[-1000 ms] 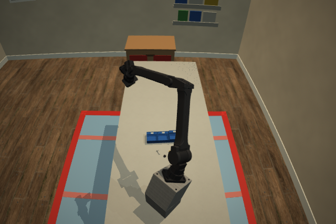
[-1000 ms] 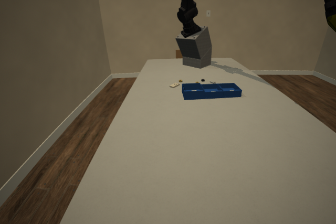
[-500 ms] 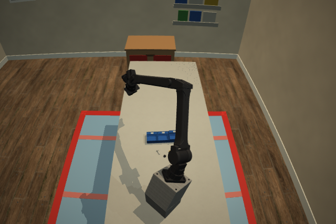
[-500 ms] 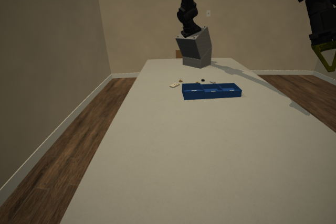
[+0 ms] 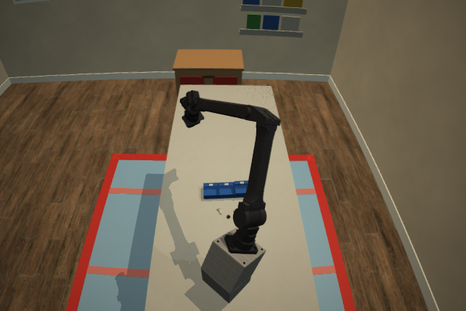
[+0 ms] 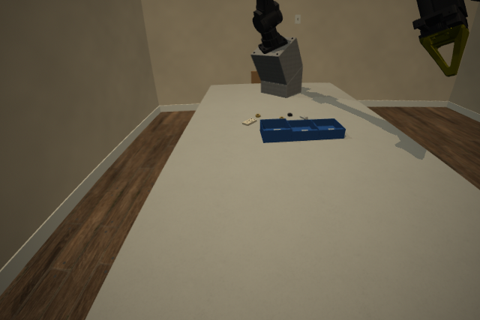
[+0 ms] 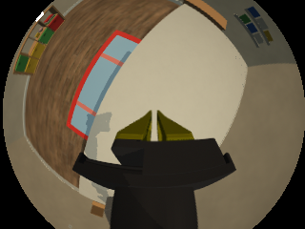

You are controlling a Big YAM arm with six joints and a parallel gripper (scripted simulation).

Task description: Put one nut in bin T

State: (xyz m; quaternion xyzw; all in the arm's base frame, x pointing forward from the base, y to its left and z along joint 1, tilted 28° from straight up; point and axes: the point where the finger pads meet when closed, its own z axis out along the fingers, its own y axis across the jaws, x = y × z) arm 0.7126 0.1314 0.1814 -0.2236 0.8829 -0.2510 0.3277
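Observation:
My gripper [image 5: 192, 122] hangs high over the far left edge of the table, far from the parts. Its yellow fingers are shut with nothing between them, as the exterior view [image 6: 449, 71] and the wrist view [image 7: 155, 116] show. A row of three blue bins [image 5: 225, 189] stands near the arm's base and also shows in the exterior view [image 6: 302, 129]; their labels are too small to read. Two small brass nuts [image 6: 257, 115] [image 6: 281, 117] lie on the table behind the bins.
A black round part [image 6: 289, 115], a small grey screw [image 6: 303, 117] and a white plate with holes [image 6: 249, 121] lie near the bins. The arm's grey base block [image 5: 231, 269] stands at the near end of the table. A wooden cabinet [image 5: 207, 66] stands beyond the far end.

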